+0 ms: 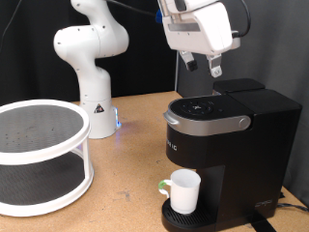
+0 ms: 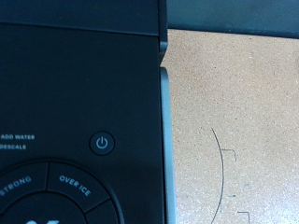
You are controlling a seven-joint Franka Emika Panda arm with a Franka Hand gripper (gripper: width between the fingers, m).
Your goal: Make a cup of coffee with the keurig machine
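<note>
The black keurig machine [image 1: 227, 145] stands at the exterior view's right with its grey-silver lid handle [image 1: 205, 121] down. The white cup [image 1: 184, 190] sits on its drip tray under the spout. A small green bit shows on the cup's handle. My gripper [image 1: 204, 67] hangs a little above the machine's top, with its fingers apart and nothing between them. The wrist view looks straight down on the machine's top panel [image 2: 79, 103], with the power button [image 2: 103, 143] and the STRONG and OVER ICE labels. No fingers show in that view.
A white round two-tier rack [image 1: 39, 155] stands at the exterior view's left. The white robot arm base [image 1: 94, 92] is behind it at centre. The wooden table [image 2: 234, 112] lies beside the machine, and a cable [image 1: 290, 203] runs off at the right.
</note>
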